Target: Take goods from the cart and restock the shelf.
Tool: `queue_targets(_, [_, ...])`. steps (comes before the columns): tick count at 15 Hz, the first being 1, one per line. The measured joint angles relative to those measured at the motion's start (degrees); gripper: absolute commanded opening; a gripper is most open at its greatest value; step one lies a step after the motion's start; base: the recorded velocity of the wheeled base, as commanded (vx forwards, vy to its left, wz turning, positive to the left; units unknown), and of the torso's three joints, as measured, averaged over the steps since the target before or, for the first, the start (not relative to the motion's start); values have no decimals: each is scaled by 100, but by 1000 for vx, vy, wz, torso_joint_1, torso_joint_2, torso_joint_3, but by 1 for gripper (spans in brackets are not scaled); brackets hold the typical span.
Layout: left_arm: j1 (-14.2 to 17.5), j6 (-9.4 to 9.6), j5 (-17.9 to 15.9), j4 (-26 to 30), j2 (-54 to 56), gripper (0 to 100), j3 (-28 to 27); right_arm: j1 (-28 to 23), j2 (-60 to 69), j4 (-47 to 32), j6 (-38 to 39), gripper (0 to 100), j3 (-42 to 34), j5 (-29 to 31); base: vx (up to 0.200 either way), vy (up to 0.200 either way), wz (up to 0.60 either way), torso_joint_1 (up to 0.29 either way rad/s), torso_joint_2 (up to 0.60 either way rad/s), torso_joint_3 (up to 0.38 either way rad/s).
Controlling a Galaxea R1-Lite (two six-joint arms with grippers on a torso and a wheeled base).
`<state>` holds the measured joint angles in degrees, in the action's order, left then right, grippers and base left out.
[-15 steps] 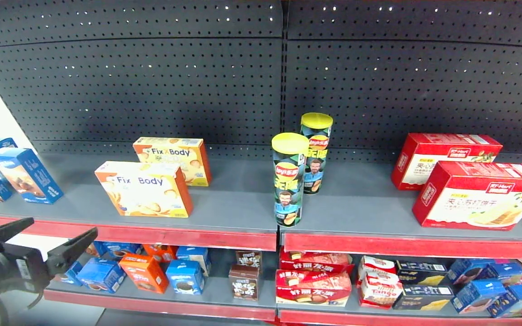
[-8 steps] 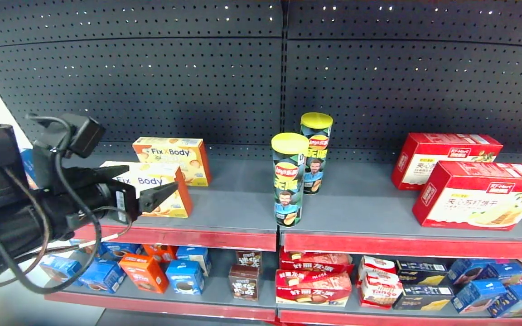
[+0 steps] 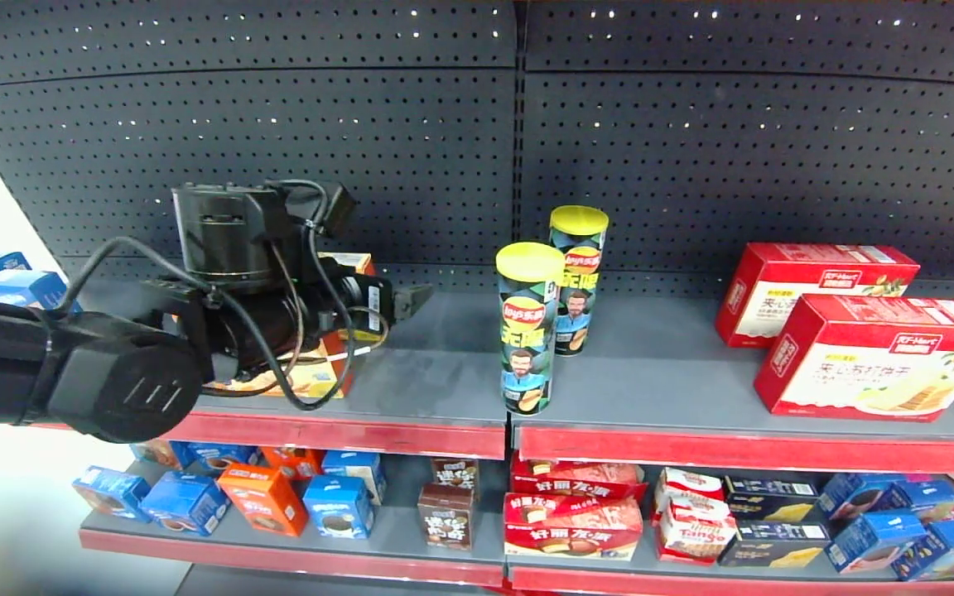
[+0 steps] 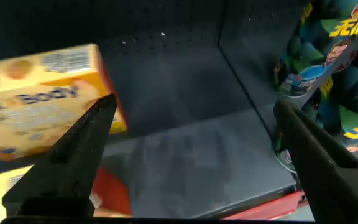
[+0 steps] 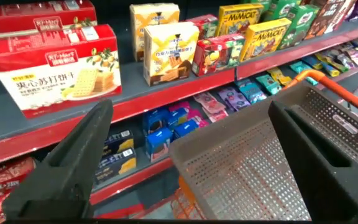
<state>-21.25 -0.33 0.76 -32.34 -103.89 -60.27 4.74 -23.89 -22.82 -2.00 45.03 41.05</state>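
Your left gripper at the shelf and right gripper over the cart are wide open, empty; shelf gaps need filling.

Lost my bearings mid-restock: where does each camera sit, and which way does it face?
Head view: on the head, facing the shelf; chip cans central, red boxes right; the left arm extends in from the left.
Left wrist view: on the left wrist, looking along the open left tool at bare shelf between a yellow box and the chip cans.
Right wrist view: on the right wrist, looking past the open right tool at the cart basket, red boxes beyond.
Shared: head and left wrist views both show the chip cans.
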Motion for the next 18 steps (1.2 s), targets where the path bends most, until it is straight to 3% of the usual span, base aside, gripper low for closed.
queue_targets(18, [-595, 33, 222, -23, -912, 100, -15, 22, -74, 16, 0, 100, 100, -27, 0, 0, 0, 0, 0, 0])
